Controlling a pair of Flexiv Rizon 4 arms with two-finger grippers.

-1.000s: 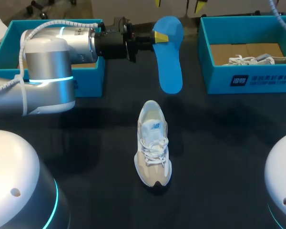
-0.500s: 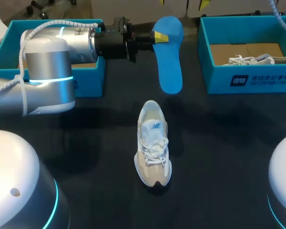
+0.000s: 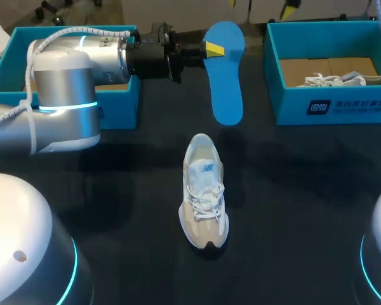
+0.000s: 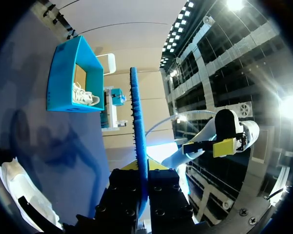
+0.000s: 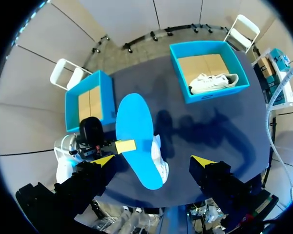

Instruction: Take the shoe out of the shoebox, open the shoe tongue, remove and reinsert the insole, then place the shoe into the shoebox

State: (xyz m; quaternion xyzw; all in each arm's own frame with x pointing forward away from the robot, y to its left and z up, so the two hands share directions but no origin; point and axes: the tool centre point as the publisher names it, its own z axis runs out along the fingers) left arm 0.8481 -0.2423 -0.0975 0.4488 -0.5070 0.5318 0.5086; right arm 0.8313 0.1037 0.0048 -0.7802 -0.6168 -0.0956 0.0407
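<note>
My left gripper (image 3: 208, 49) is shut on the toe end of a blue insole (image 3: 225, 76), held flat above the table's back middle. In the left wrist view the insole (image 4: 136, 122) stands edge-on between that gripper's (image 4: 142, 168) fingers. The white and beige shoe (image 3: 203, 190) lies on the dark table in front, toe toward me, laces loose. My right gripper (image 3: 261, 5) hangs high at the back, open and empty. From its own wrist view the right gripper (image 5: 152, 160) looks down on the insole (image 5: 136, 136) and the shoe (image 5: 161, 165), which the insole partly hides.
A blue shoebox (image 3: 330, 101) at the back right holds a second white shoe (image 3: 340, 79). Another blue shoebox (image 3: 6, 76) stands at the back left, partly behind my left arm. The dark table (image 3: 305, 190) spreads around the shoe.
The right gripper's yellow tips have drifted to the right along the head view's top edge. The left arm, insole and shoe have stayed put.
</note>
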